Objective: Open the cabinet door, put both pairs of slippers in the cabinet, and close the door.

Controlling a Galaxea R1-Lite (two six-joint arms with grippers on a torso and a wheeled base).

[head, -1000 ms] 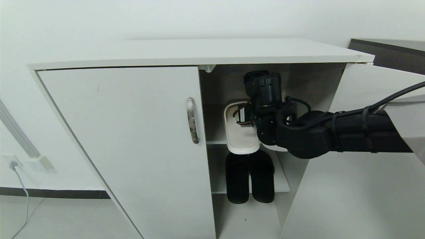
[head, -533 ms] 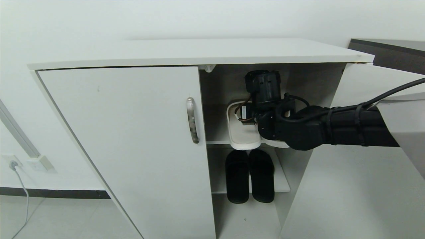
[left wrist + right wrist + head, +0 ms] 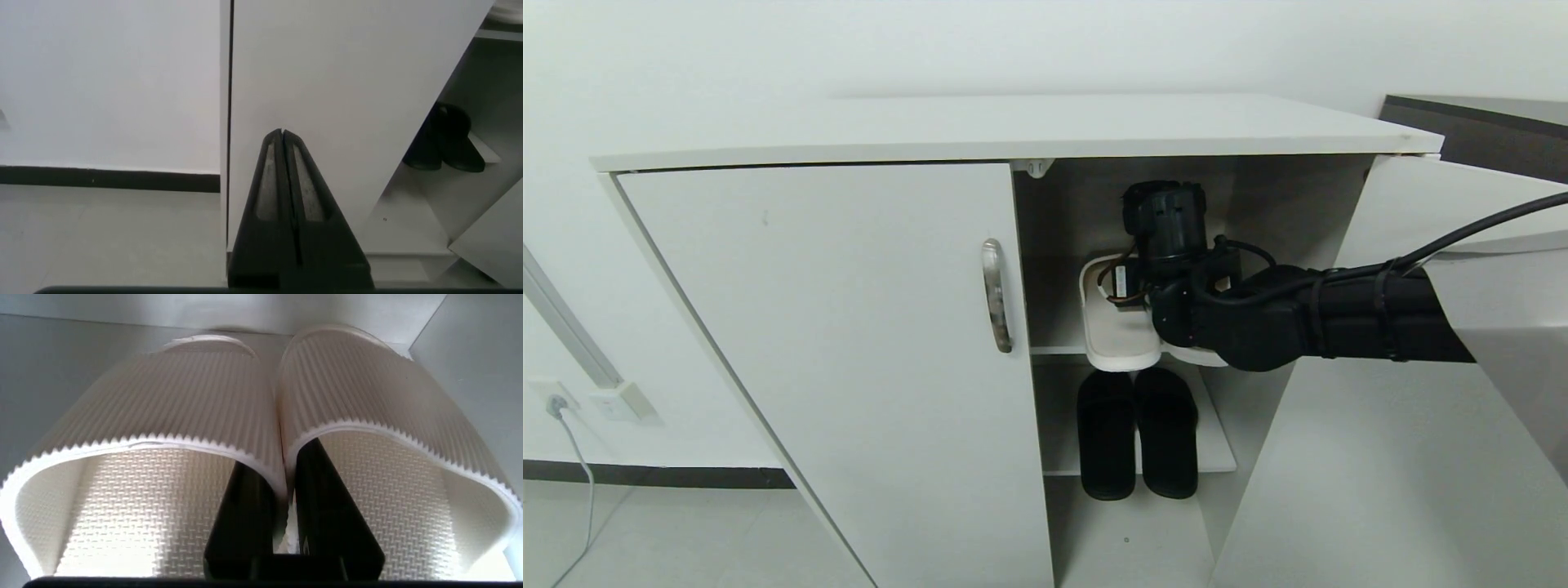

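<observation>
The white cabinet (image 3: 1013, 122) has its right door (image 3: 1462, 212) swung open and its left door (image 3: 833, 343) closed. A pair of white slippers (image 3: 1115, 327) lies on the upper shelf, heels over the shelf edge. My right gripper (image 3: 282, 502) is inside the cabinet, shut on the two touching inner straps of the white slippers (image 3: 278, 400), one finger in each. A pair of black slippers (image 3: 1137, 433) sits on the lower shelf, also seen as the black slippers (image 3: 445, 139) from the left wrist. My left gripper (image 3: 282, 139) is shut on nothing, low before the closed left door.
A metal handle (image 3: 994, 296) is on the closed left door. A wall socket with a cable (image 3: 556, 404) sits low on the wall at the left. Bare floor (image 3: 106, 237) lies in front of the cabinet.
My right arm has pushed farther into the cabinet, carrying the white slippers deeper onto the upper shelf and slightly lower. The left gripper and black slippers have not moved.
</observation>
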